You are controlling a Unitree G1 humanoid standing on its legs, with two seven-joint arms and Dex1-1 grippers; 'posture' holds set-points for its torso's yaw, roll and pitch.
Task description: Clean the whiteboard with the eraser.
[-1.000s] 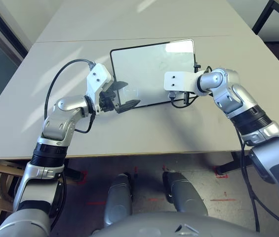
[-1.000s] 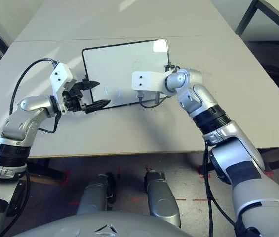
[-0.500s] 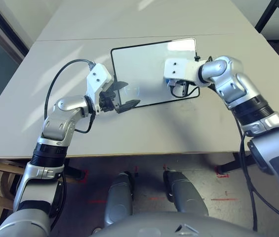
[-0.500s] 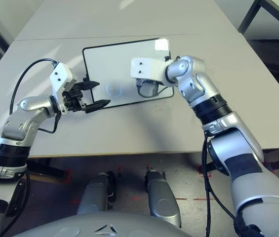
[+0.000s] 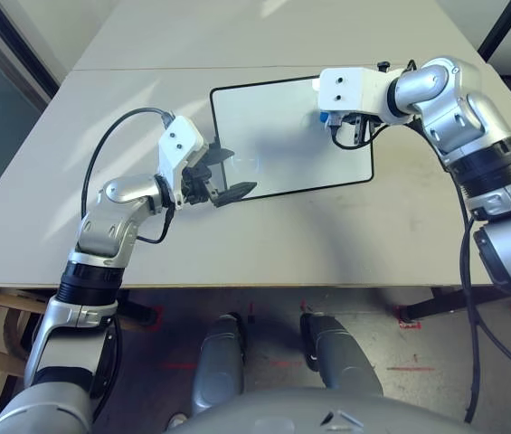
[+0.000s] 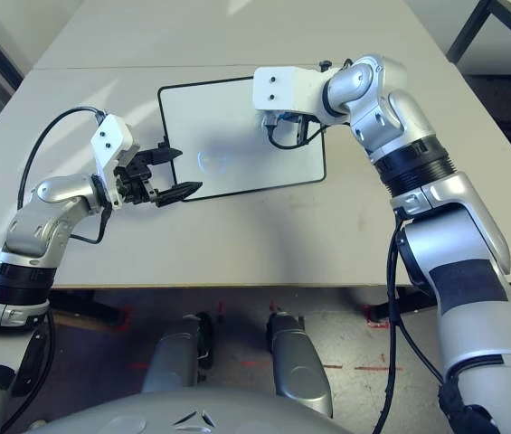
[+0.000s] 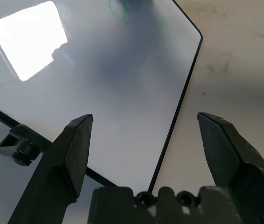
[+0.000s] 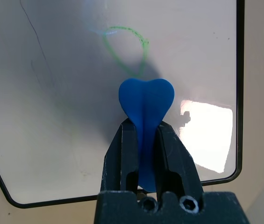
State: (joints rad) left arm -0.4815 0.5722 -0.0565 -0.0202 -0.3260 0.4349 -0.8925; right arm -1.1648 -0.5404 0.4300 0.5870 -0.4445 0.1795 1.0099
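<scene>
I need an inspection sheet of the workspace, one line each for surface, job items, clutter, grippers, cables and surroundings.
Surface: pale table, a seam running across it.
Job items: whiteboard flat on the table, green and faint blue marks on it; blue eraser over it, in the right gripper.
Clutter: nothing seen.
Grippers: left gripper open and empty near the board's edge; right gripper shut on the eraser.
Cables: black cables looping at both arms.
Surroundings: red floor marks beyond the table's near edge.

The whiteboard (image 7: 122, 88) carries a green curve (image 7: 117, 10), perhaps marker.
</scene>
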